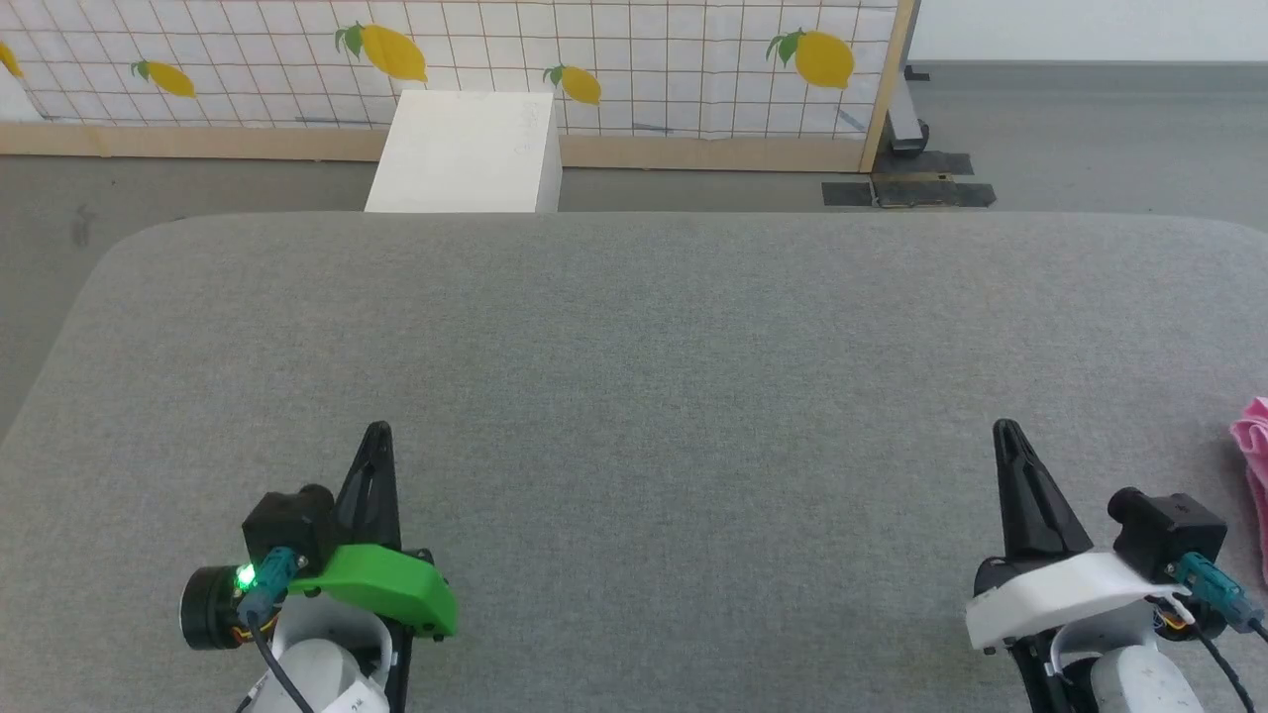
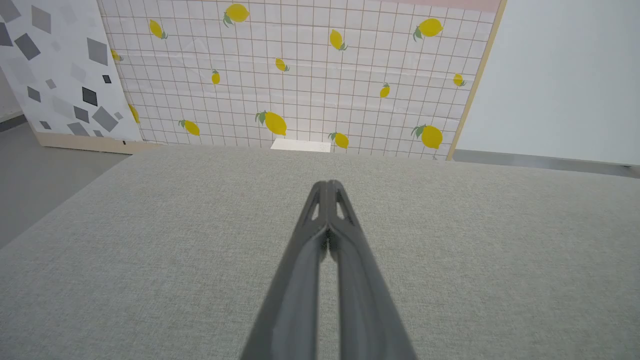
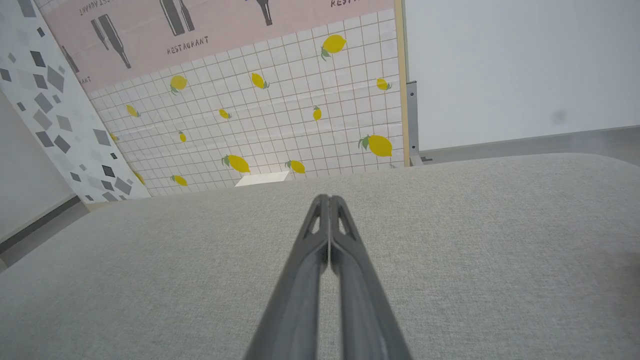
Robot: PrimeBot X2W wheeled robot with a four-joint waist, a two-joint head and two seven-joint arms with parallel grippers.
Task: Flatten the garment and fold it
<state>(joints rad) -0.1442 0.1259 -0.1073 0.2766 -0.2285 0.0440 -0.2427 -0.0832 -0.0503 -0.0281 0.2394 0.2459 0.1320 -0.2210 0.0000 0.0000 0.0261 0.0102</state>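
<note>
A bit of the pink garment (image 1: pixel 1253 465) shows bunched at the right edge of the head view, lying on the grey table (image 1: pixel 634 347); the rest is cut off. My left gripper (image 1: pixel 378 432) rests at the lower left, shut and empty, fingertips together. My right gripper (image 1: pixel 1005 428) rests at the lower right, likewise shut and empty, a short way left of the garment. In the left wrist view the left gripper (image 2: pixel 327 185) has its fingers pressed together above bare fabric. The right wrist view shows the right gripper (image 3: pixel 330 199) the same way.
A white box (image 1: pixel 466 149) stands on the floor beyond the table's far edge. Behind it is a lemon-print tiled panel (image 1: pixel 634 59) with a wooden base. Grey floor (image 1: pixel 1090 139) lies around the table.
</note>
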